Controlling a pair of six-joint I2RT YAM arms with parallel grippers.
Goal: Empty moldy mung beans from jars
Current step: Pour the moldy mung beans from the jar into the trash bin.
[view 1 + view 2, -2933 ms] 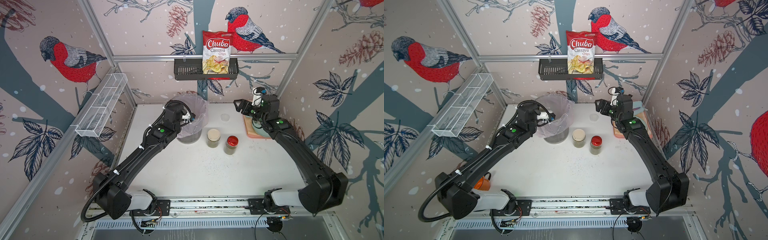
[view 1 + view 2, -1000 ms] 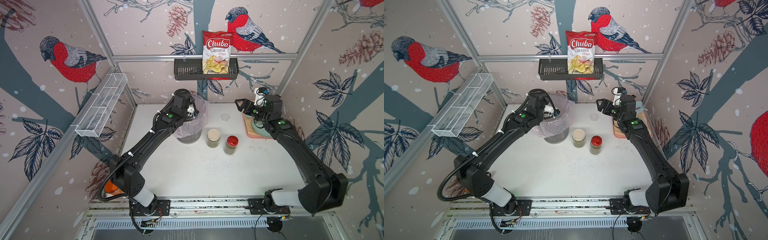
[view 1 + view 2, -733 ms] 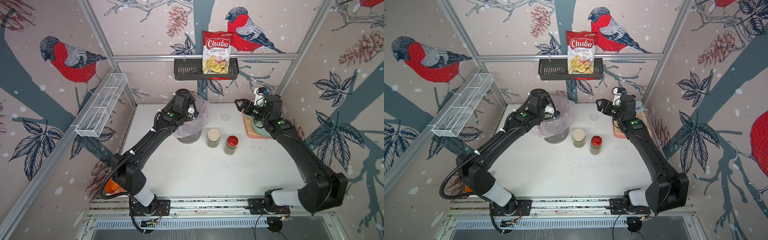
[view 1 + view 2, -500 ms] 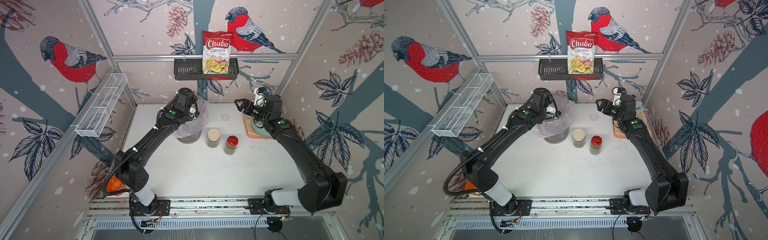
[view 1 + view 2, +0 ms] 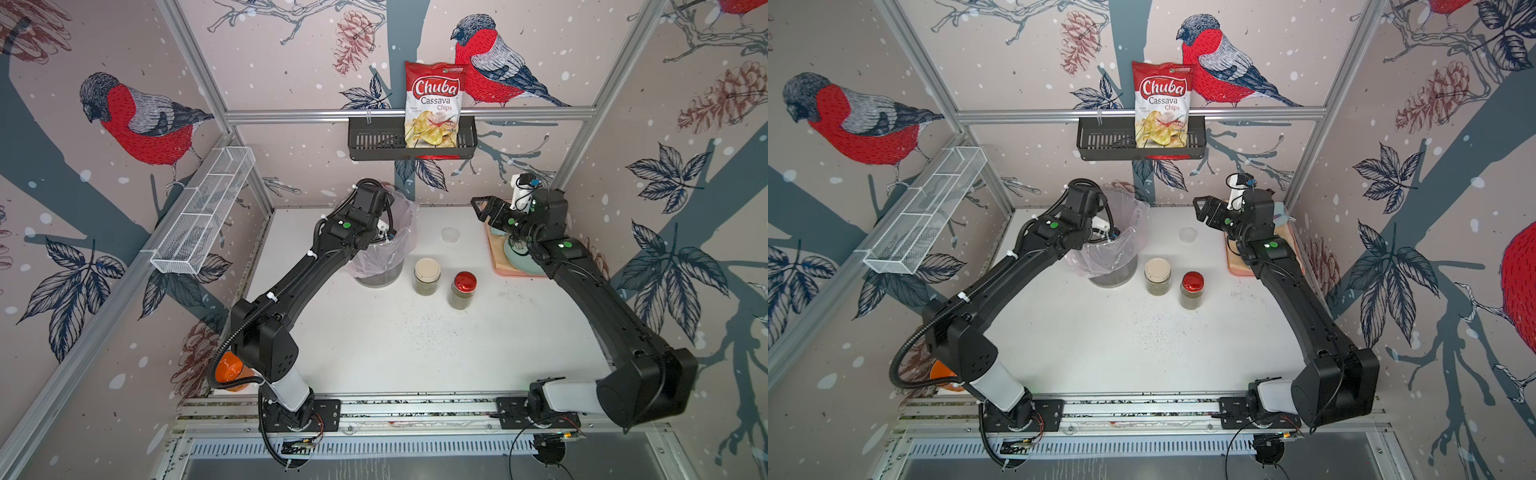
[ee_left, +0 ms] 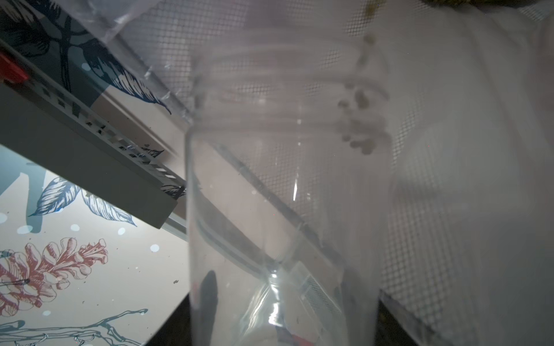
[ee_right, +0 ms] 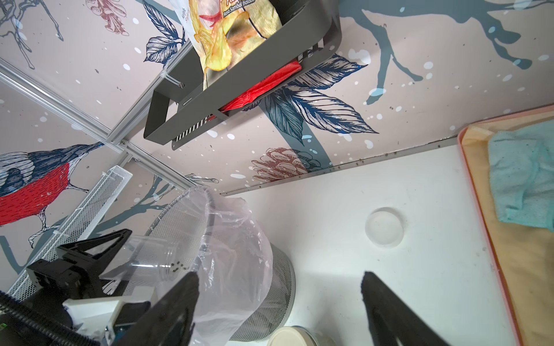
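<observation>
My left end effector is clamped on the lidless jar, which is tilted with its mouth at the rim of the bin. A few beans sit near the jar mouth. My right end effector is spread and empty above the table. The beige-lid jar and red-lid jar, both holding beans, stand upright on the table beside the bin.

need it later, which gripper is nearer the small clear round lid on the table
Right. The right gripper hangs open close beside the small clear round lid; the left gripper is farther at the plastic-lined mesh bin, shut on the lidless clear jar.
</observation>
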